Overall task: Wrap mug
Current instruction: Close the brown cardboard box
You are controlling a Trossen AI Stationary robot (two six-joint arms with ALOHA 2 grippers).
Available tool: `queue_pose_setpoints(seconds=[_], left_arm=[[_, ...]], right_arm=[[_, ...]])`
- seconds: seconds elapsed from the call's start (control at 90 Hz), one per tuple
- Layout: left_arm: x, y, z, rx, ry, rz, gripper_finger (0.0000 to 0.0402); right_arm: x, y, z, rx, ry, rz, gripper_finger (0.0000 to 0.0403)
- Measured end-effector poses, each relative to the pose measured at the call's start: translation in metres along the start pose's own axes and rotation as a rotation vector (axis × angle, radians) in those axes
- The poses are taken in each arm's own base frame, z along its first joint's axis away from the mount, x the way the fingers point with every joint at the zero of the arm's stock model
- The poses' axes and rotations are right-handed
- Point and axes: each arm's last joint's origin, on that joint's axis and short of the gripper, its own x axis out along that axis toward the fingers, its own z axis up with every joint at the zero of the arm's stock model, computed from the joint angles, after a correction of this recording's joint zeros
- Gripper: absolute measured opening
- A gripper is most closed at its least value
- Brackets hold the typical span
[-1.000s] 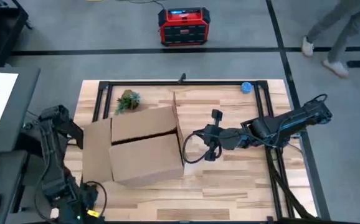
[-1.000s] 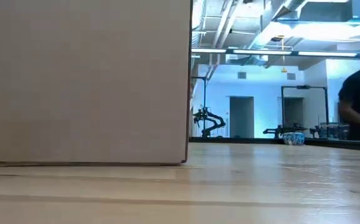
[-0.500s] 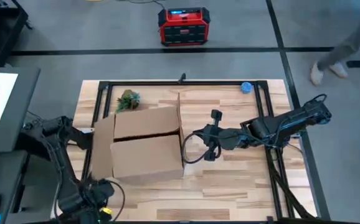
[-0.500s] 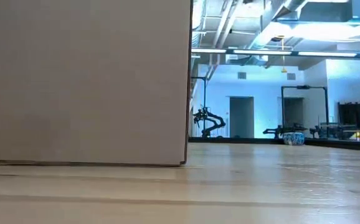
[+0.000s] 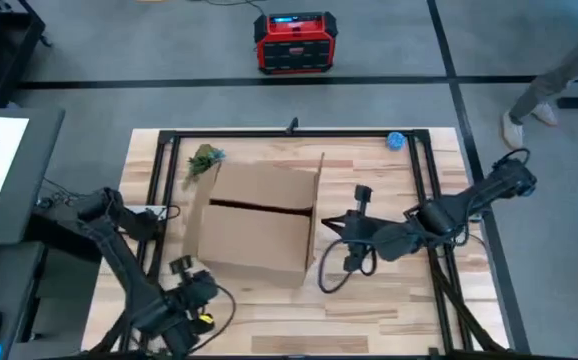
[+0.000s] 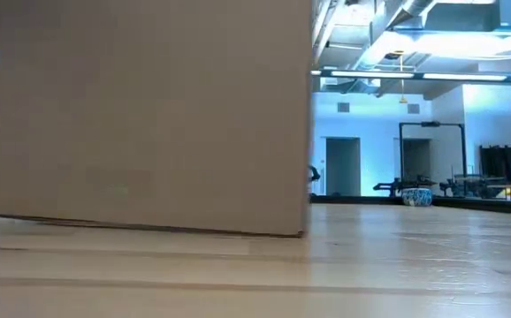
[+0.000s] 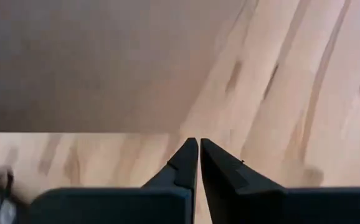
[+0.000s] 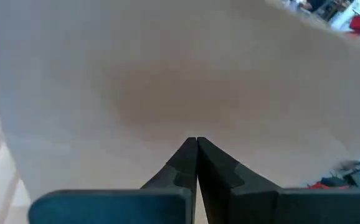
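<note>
Grey workshop floor all round, a red power unit (image 5: 294,42) parked beyond the far edge, and on the pale wooden tabletop (image 5: 389,300) the big player is a cardboard box (image 5: 259,222), flaps folded over with a dark seam across the top. Right hand (image 5: 350,241) sits just off the box's side, and from its wrist camera the two dark fingers are pinched tip to tip, holding nothing, with plain cardboard filling everything ahead of them. Left hand (image 5: 191,293) is low at the near edge, the box's near corner just ahead of it; its own camera shows the fingers pressed together too, empty, with bare planks in front and the box wall looming above. Behind the box from the left hand, a small green plant (image 5: 204,160) sits near the far corner, and well away, beyond the right hand, a little blue object (image 5: 396,141) rests at the far rail. Where's the mug? I can't tell — nothing on this tabletop can be made out as a mug for certain, and I can't see inside that box. A person's legs (image 5: 559,70) pass on the floor, clear of the action. My read: the box looks closed, so opening it is what's left.
</note>
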Motion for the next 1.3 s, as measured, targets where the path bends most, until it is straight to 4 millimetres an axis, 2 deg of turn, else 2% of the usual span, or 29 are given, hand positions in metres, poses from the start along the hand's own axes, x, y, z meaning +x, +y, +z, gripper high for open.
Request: queue_pose_setpoints(seconds=[0.1,0.211,0.311,0.378,0.533,0.589,0.678,0.756,0.911,0.989,1.144,1.3], left_arm=[[0.008,-0.001,0.016,0.026,-0.082,-0.010,0.0000],[0.013,-0.004,0.029,0.031,-0.094,-0.065,0.0000],[0.003,-0.007,0.037,0.013,-0.064,-0.148,0.0000],[-0.009,-0.011,0.038,-0.003,-0.007,-0.236,0.0000],[-0.037,-0.020,0.025,-0.069,0.214,-0.417,0.0000],[-0.041,-0.017,0.012,-0.083,0.255,-0.361,0.0000],[-0.042,-0.005,-0.010,-0.110,0.290,-0.163,0.0000],[-0.036,0.006,-0.025,-0.173,0.255,0.018,0.0000],[-0.011,0.014,-0.039,-0.177,0.051,0.129,0.0000],[0.010,0.019,-0.043,-0.162,0.005,0.211,0.0000],[0.046,0.036,-0.046,-0.211,-0.100,0.366,0.0000],[0.056,0.037,-0.040,-0.213,-0.258,0.357,0.0000]], right_arm=[[-0.009,0.002,-0.001,0.000,0.001,0.019,0.0000],[-0.017,0.003,-0.007,-0.011,0.033,-0.009,0.0000],[-0.028,0.000,-0.014,-0.015,0.073,-0.049,0.0000],[-0.037,-0.003,-0.020,0.002,0.110,-0.015,0.0000],[-0.050,-0.004,-0.033,0.060,0.213,0.045,0.0000],[-0.052,-0.004,-0.035,0.068,0.231,0.042,0.0000],[-0.052,-0.002,-0.036,0.072,0.235,0.042,0.0000],[-0.050,0.000,-0.036,0.069,0.237,0.041,0.0000],[-0.046,0.000,-0.036,0.067,0.244,0.029,0.0000],[-0.044,0.002,-0.036,0.065,0.246,0.026,0.0000],[-0.043,0.002,-0.036,0.073,0.243,0.028,0.0000],[-0.044,0.003,-0.036,0.071,0.243,0.033,0.0000]])
